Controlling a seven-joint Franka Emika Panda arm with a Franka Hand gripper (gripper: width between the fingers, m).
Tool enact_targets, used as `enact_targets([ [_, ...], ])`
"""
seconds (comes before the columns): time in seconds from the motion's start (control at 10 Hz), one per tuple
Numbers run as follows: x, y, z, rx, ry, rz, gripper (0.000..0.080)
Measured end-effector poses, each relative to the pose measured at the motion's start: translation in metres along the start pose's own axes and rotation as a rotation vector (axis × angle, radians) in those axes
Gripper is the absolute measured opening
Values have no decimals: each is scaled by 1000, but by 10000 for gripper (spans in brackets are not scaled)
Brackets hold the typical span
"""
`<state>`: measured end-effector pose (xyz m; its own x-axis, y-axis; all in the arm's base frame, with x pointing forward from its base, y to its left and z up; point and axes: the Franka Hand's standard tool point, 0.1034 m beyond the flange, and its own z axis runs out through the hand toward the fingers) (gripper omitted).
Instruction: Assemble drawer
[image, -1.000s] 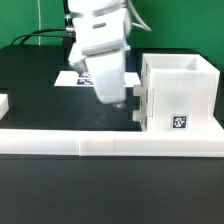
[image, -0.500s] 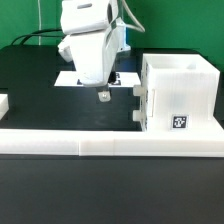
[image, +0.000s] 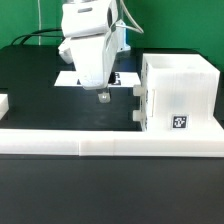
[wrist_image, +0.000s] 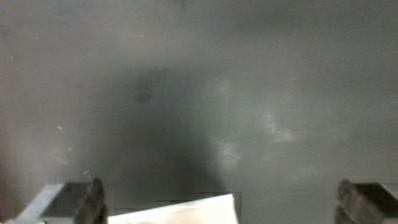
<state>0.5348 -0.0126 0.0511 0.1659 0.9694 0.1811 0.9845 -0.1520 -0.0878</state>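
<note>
The drawer's big white cube-like casing (image: 180, 92) stands at the exterior view's right, open on top, with a black-and-white tag on its front. My gripper (image: 102, 97) hangs just above the black table to the casing's left, apart from it. In the wrist view my gripper (wrist_image: 219, 205) is open and empty, with its dark fingertips (wrist_image: 71, 203) wide apart over the dark table. A white corner (wrist_image: 178, 212) shows between them below. I cannot make out the two small boxes.
The marker board (image: 70, 78) lies flat behind the arm. A long low white rail (image: 100, 146) runs along the table's front edge. A small white piece (image: 3, 103) shows at the exterior view's left edge, cut off.
The arm has moved toward the exterior view's left, away from the casing, between one second and half a second ago. It has hardly moved since.
</note>
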Motion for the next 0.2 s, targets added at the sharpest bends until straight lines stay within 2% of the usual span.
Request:
enact_targets([
  [0.2,0,0,0,1,0,0,649],
])
